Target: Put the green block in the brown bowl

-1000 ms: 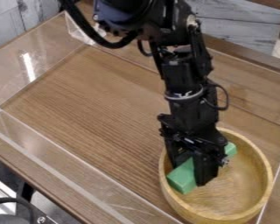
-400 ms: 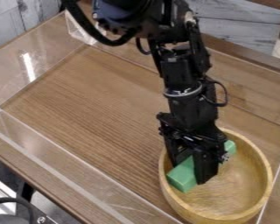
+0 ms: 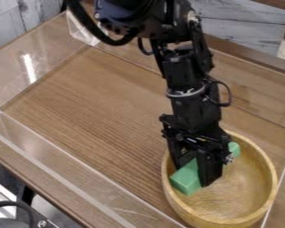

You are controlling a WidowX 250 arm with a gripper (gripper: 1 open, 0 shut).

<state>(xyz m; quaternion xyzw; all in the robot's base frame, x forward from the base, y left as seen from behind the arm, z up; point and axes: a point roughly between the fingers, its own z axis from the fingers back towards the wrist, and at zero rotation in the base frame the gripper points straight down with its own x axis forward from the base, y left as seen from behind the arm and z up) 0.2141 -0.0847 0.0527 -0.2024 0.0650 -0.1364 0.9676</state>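
The brown bowl (image 3: 255,200) sits on the table at the lower right, round and light wooden with a thick rim. The green block (image 3: 187,183) is inside the bowl's left half, tilted, one end low near the rim and the other showing behind the fingers. My gripper (image 3: 199,169) reaches straight down into the bowl from the dark arm and is shut on the green block. The fingers cover the block's middle.
The wooden table (image 3: 85,98) lies inside a clear walled enclosure (image 3: 26,62), with a transparent wall running along the left and front. The bowl stands close to the front right edge. The arm's black cables (image 3: 109,36) hang at the top.
The gripper and the green block have risen very slightly within the bowl. Otherwise nothing has visibly moved.
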